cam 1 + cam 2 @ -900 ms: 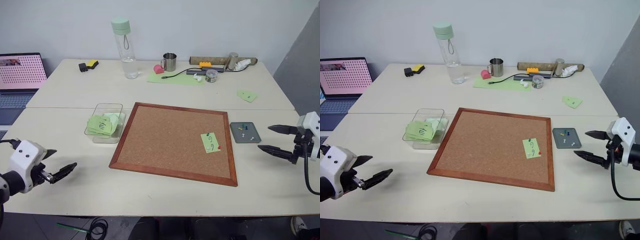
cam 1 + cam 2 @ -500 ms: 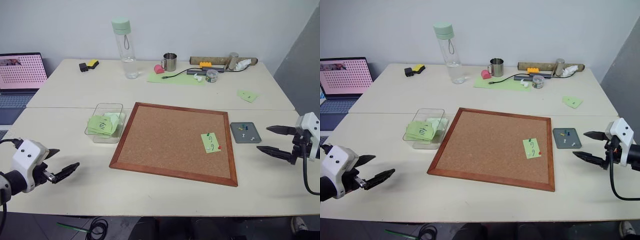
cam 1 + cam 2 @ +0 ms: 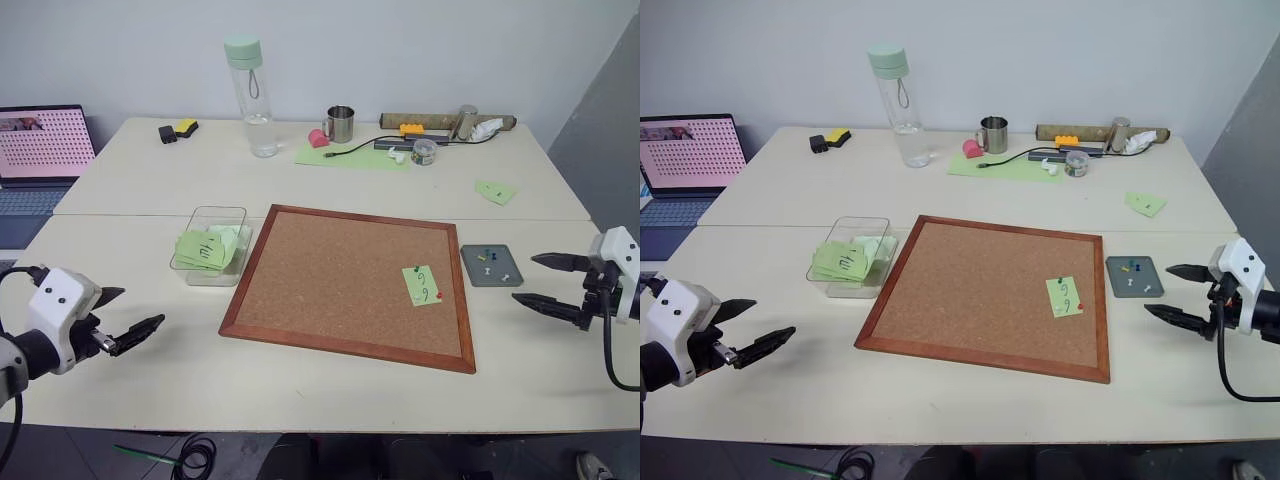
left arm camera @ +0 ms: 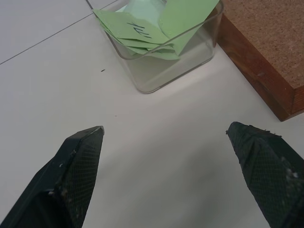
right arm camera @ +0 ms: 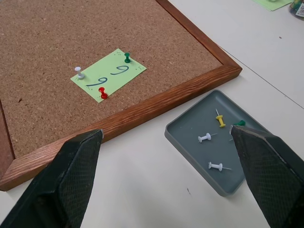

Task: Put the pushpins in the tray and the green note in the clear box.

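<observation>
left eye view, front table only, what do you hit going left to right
left tool → clear box → cork board → green note → tray → right tool

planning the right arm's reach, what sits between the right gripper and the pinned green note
The grey tray, already holding loose pins, and the cork board's wooden frame lie between the right gripper and the green note, as both eye views show.

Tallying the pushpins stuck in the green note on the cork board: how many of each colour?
Green pin: 1
White pin: 1
Red pin: 1
Total: 3, all in the green note on the cork board.
</observation>
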Controlling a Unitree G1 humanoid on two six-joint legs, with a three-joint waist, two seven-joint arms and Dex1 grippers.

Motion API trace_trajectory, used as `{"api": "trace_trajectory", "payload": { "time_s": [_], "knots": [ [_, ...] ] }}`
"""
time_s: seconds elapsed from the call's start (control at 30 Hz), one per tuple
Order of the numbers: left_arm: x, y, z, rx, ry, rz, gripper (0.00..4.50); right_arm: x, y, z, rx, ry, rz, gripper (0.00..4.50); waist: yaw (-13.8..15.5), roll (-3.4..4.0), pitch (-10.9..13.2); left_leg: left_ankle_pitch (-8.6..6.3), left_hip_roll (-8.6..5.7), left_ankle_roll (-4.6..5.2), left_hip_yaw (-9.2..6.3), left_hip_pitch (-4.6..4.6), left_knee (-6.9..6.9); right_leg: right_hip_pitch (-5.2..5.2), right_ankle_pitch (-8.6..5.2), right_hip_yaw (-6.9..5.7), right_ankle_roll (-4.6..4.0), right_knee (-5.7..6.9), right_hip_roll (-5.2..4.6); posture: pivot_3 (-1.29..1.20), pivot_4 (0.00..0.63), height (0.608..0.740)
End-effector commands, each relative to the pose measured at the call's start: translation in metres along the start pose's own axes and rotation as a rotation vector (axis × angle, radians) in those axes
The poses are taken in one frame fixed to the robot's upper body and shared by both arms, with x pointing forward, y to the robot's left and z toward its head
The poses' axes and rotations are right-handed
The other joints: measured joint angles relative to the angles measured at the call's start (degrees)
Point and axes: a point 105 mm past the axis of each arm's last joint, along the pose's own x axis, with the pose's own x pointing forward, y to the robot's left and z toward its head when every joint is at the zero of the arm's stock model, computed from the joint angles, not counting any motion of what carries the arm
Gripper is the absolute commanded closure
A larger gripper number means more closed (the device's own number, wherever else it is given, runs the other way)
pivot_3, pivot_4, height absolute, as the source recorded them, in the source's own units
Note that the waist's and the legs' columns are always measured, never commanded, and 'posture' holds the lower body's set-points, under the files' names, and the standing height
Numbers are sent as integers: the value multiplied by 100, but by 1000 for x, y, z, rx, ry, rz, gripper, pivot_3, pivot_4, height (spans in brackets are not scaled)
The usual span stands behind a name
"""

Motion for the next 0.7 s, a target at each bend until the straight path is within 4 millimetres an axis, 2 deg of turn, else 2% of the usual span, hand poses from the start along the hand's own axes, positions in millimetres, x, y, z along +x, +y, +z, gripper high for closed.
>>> {"api": "trace_trajectory", "payload": {
  "time_s": [0.03, 0.1, 0.2, 0.37, 0.5, 0.63, 0.67, 0.7],
  "knots": [
    [0, 0, 13, 39, -30, -1, 74, -1, 0, 9, -50, -13, 2, 0, 0, 0, 0, 0, 0, 0, 0, 0, 0, 0, 0, 0, 0, 0, 0, 0, 150, 740],
    [2, -4, 16, 44, -42, -23, 74, -1, 0, 10, -51, -14, 2, 0, 0, 0, 0, 0, 0, 0, -1, 0, 0, 0, 0, 0, 0, 0, 0, 0, 150, 740],
    [5, -15, 27, 68, -77, -99, 455, 2, 2, 11, -50, -20, 0, 0, 0, 0, 0, 0, 0, 0, 0, 0, 0, 0, 0, 0, 0, 0, 0, 0, 150, 740],
    [20, -44, 49, 116, -123, -249, 1418, 7, 5, 18, -49, -43, 9, 0, 5, 0, 0, 0, 0, 0, -1, 0, 0, 0, 0, 0, 0, 1, 0, 0, 150, 740],
    [44, -83, 78, 136, -222, -403, 2194, 16, 15, 27, -49, -75, 41, 0, 19, 0, 0, 0, -1, 0, -1, -2, 3, 1, 1, 0, 0, 2, 0, 0, 150, 740],
    [71, -119, 96, 124, -293, -531, 3072, 31, 26, 36, -47, -112, 73, 0, 17, 0, -1, 1, -4, -1, 0, -2, 7, 1, 1, 1, 2, 8, 0, 0, 150, 740],
    [85, -132, 101, 116, -319, -570, 3143, 40, 32, 39, -50, -126, 89, 0, -10, -2, 1, 1, -4, -1, -1, -3, 7, 1, 1, -1, 2, 7, 1, 0, 150, 740],
    [97, -143, 105, 112, -340, -597, 3491, 48, 36, 41, -49, -138, 102, 0, -2, 7, -3, 1, -3, -1, 0, -5, 6, -4, 1, 2, 2, 7, 3, 0, 150, 740]
  ]
}}
